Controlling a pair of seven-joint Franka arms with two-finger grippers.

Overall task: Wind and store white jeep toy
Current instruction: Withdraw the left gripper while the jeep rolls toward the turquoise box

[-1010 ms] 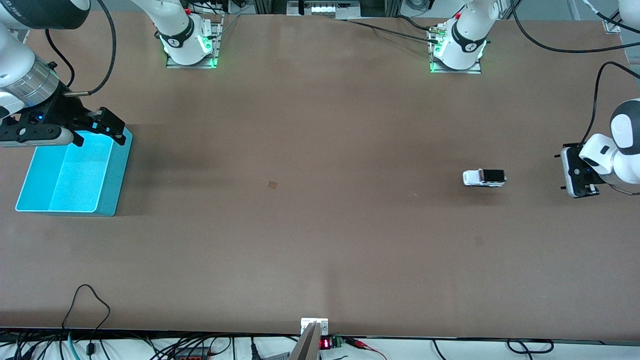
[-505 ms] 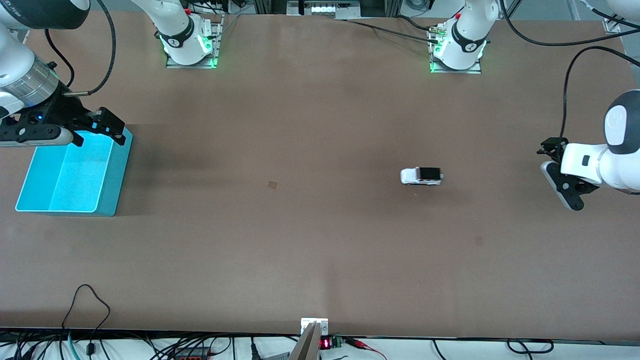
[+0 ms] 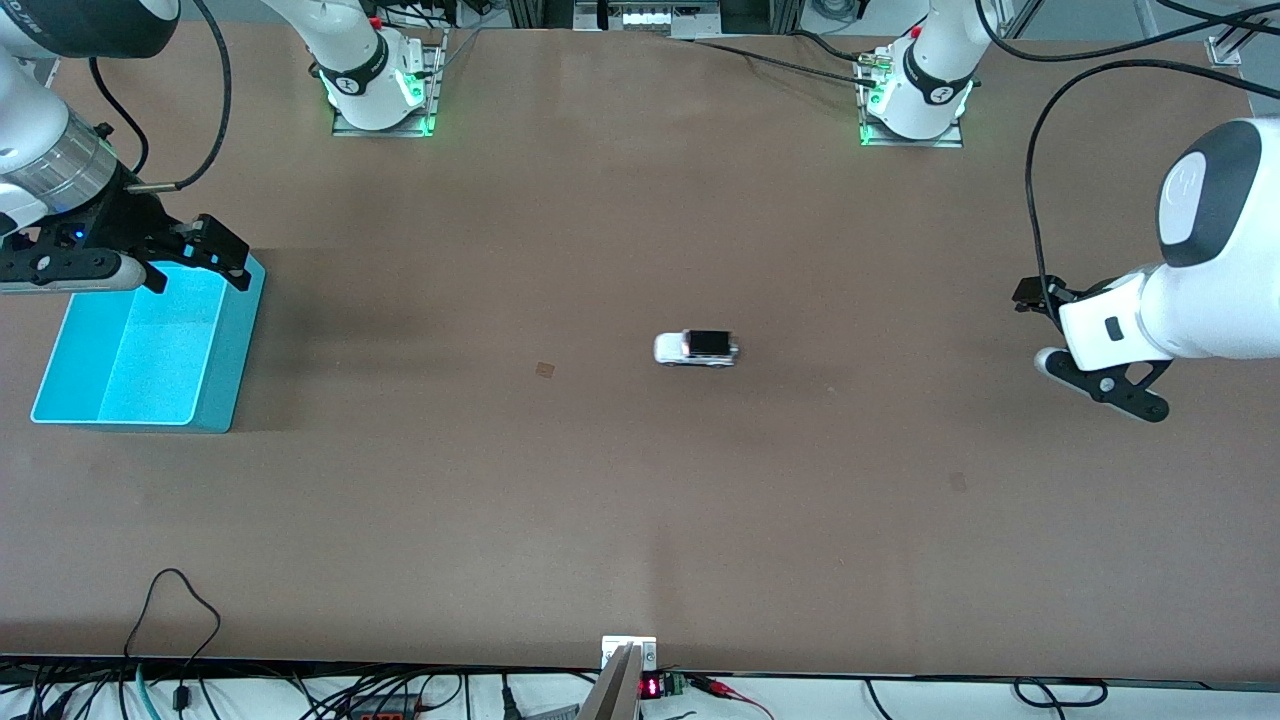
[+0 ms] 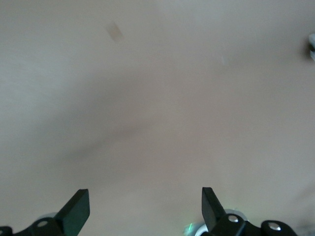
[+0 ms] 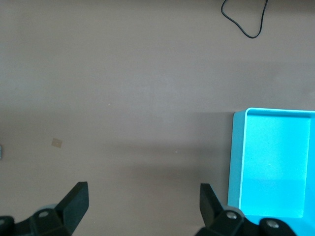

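The white jeep toy (image 3: 697,348), white with a black roof, stands on its wheels near the middle of the brown table, free of both grippers. A white sliver at the edge of the left wrist view (image 4: 312,46) is probably the jeep. My left gripper (image 3: 1035,328) hovers open and empty over the left arm's end of the table; in its wrist view (image 4: 143,206) only bare table lies between its fingers. My right gripper (image 3: 195,262) hangs open and empty over the far rim of the teal bin (image 3: 235,350); it also shows open in its wrist view (image 5: 142,201).
The teal bin (image 5: 236,162) is empty and stands at the right arm's end of the table. A small tan patch (image 3: 544,369) lies on the table between the jeep and the bin. Cables run along the near table edge.
The jeep has rolled along the table from the left arm's end to the middle, toward the bin. The left arm has lifted and turned. The right arm has not moved.
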